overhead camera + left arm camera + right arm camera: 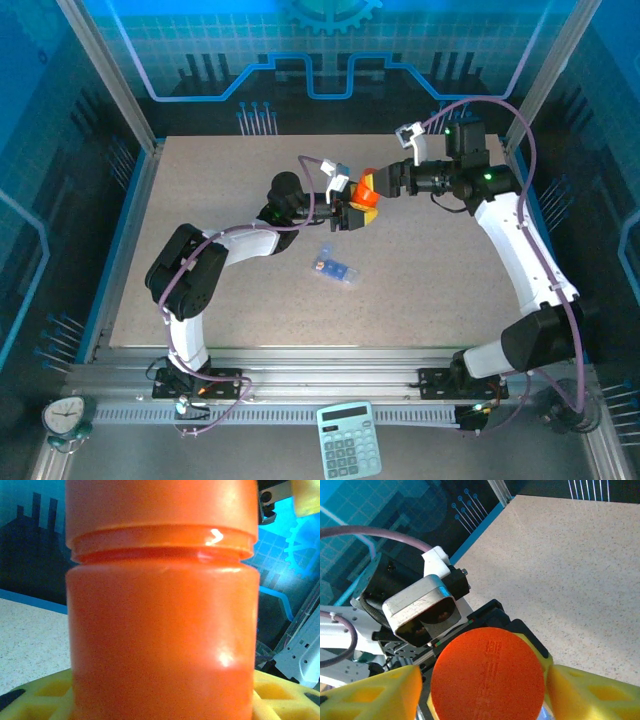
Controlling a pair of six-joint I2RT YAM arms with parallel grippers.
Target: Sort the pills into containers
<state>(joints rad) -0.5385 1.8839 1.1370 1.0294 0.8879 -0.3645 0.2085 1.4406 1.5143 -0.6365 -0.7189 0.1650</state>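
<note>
The orange pill bottle (365,193) is held up above the middle of the table between both arms. My left gripper (350,214) is shut on the bottle's body (162,630), its yellow fingers (40,690) showing at either side of the base. My right gripper (378,184) is closing on the round orange cap (487,675), with a yellow finger (370,695) on each side. The small blue-tinted pill box (334,268) lies flat on the table, in front of the bottle and apart from both grippers. The pills are hidden.
The speckled table (200,220) is fenced by blue walls and metal posts. The left arm's wrist camera (422,607) sits just behind the cap. A teal calculator (349,453) and a small clock (63,415) lie off the table's near edge.
</note>
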